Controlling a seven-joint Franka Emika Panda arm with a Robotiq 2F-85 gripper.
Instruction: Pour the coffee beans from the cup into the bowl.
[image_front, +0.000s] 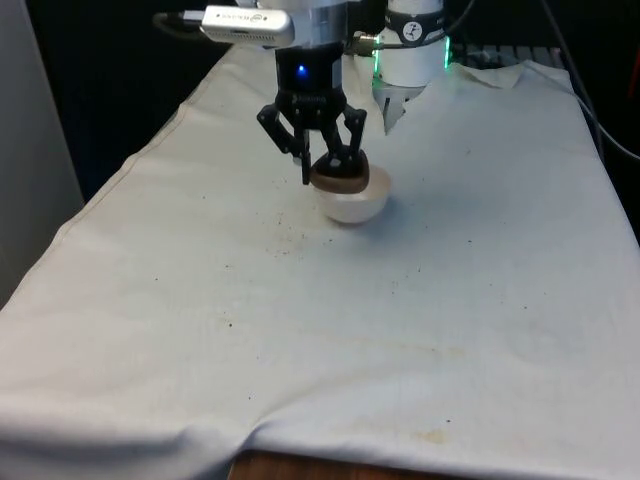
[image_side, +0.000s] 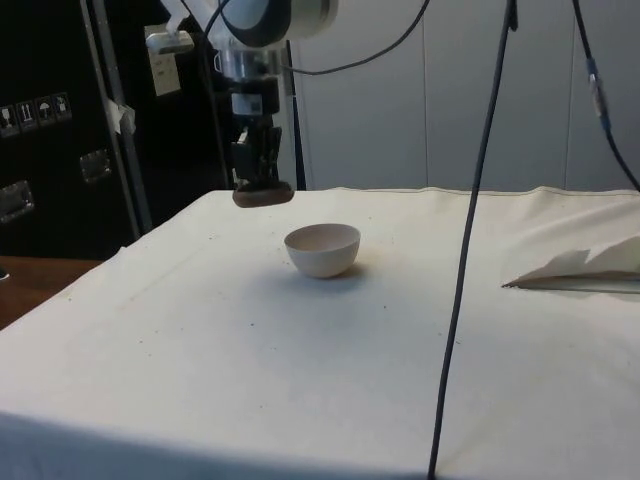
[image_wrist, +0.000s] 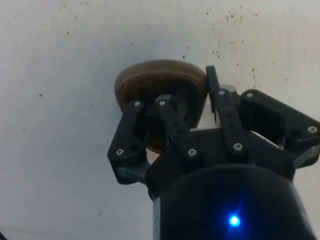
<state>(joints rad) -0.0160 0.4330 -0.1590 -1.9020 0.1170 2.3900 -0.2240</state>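
Note:
My gripper (image_front: 335, 165) is shut on the rim of a small brown wooden cup (image_front: 340, 180), holding it in the air above the cloth. In the wrist view one finger (image_wrist: 167, 117) reaches inside the cup (image_wrist: 150, 82) and the other presses its outer wall. A white bowl (image_front: 357, 208) stands on the table close behind the cup, partly hidden by it. From the side view the cup (image_side: 263, 195) hangs level, above and to the side of the bowl (image_side: 322, 250), clear of its rim. The bowl's inside looks pale and bare. The cup's contents are too dark to make out.
Dark specks lie scattered on the white cloth (image_front: 280, 235) near the bowl. The tip of another robot arm's gripper shows at the side view's right. A black cable (image_side: 465, 260) hangs down in front of the side camera. The table's near edge (image_front: 300, 465) shows wood.

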